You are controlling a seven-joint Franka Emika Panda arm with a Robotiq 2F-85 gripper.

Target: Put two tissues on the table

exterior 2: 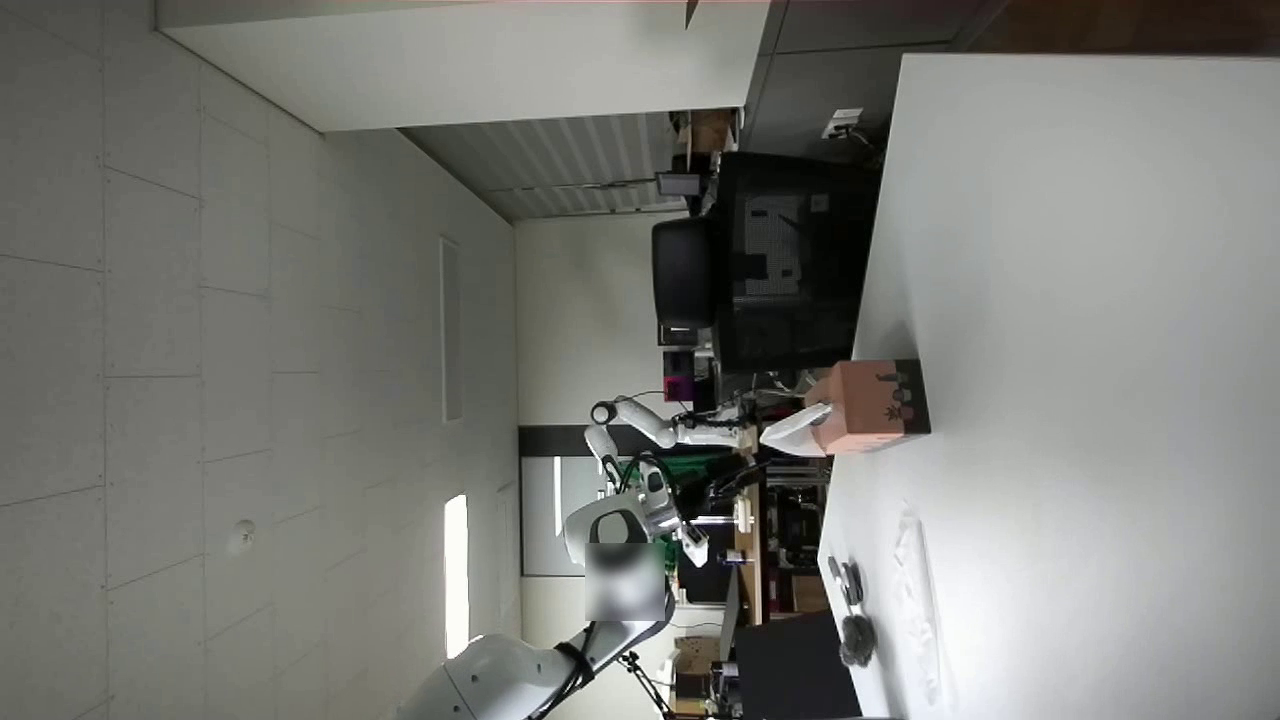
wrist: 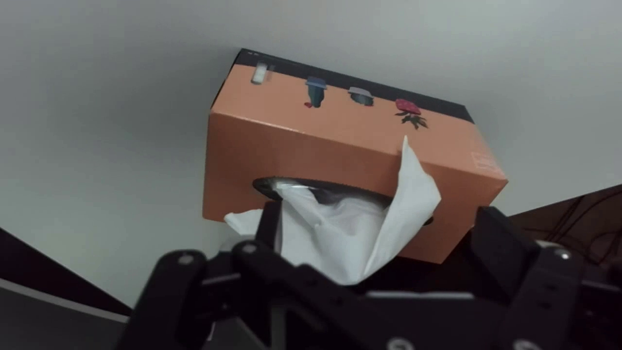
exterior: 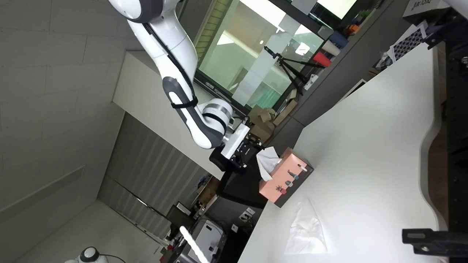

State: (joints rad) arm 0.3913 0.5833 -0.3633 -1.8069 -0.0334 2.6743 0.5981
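Done: one tissue (exterior: 307, 233), lying on the counter (exterior: 369, 146) near the box (exterior: 281, 179) — half the task, by the look. Outstanding: second tissue (wrist: 335, 238), poking out of the box, not yet drawn. Claw (wrist: 381, 227): spread wide just by second tissue, pinching nothing — grip, pull and laying-down presumably due.
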